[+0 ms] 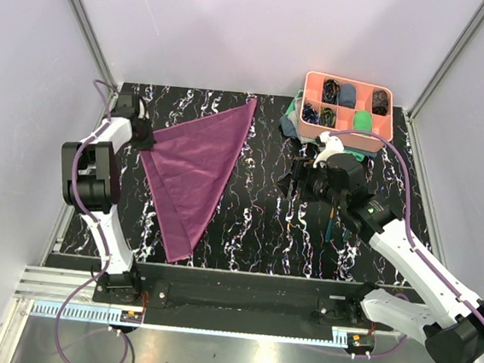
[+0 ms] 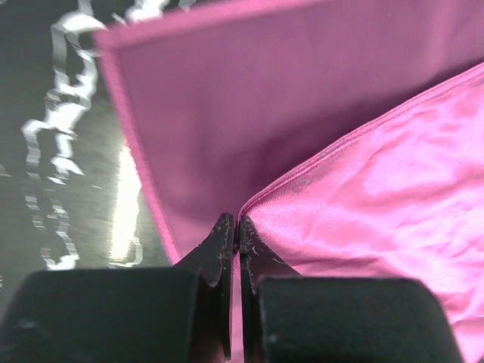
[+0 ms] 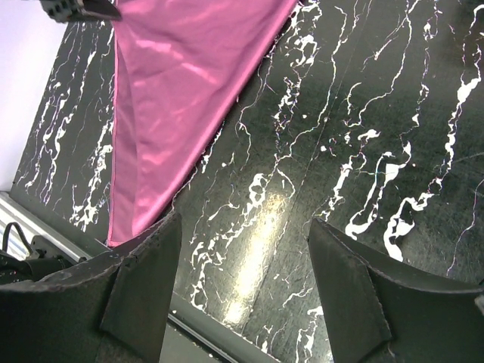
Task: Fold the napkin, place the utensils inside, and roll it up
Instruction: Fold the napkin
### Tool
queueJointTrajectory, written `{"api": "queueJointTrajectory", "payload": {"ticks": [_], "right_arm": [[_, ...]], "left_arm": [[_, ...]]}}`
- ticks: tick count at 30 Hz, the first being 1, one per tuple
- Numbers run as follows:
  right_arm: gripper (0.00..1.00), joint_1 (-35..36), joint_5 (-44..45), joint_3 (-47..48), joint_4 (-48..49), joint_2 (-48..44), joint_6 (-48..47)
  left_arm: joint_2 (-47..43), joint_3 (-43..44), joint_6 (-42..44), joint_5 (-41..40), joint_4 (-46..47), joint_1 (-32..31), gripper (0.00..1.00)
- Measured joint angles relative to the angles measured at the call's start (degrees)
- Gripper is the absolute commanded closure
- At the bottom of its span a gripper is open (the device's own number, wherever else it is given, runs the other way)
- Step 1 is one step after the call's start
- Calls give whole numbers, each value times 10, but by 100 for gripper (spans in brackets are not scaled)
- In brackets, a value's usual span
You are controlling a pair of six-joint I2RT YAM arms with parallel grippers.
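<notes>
Since folding needs a gripped corner, I have the left gripper [image 2: 237, 228] clenched on the napkin [image 2: 340, 151]; the right gripper [image 3: 242, 280] hangs released.

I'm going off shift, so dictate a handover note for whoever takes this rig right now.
Left gripper: shut on a corner of the plum-purple cloth napkin.
Right gripper: open, empty, above the black marbled table.
Done: napkin folded into a triangle, at the table's left.
Left to do: put in the utensils, of which only two slim teal handles show by the right arm, then roll.
</notes>
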Motion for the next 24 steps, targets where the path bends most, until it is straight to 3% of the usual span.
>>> {"api": "queueJointTrajectory", "payload": {"ticks": [24], "right_arm": [[24,0,1,-10,-23,-10,2]], "left_arm": [[108,166,40,-28,-72,38,100]]}}
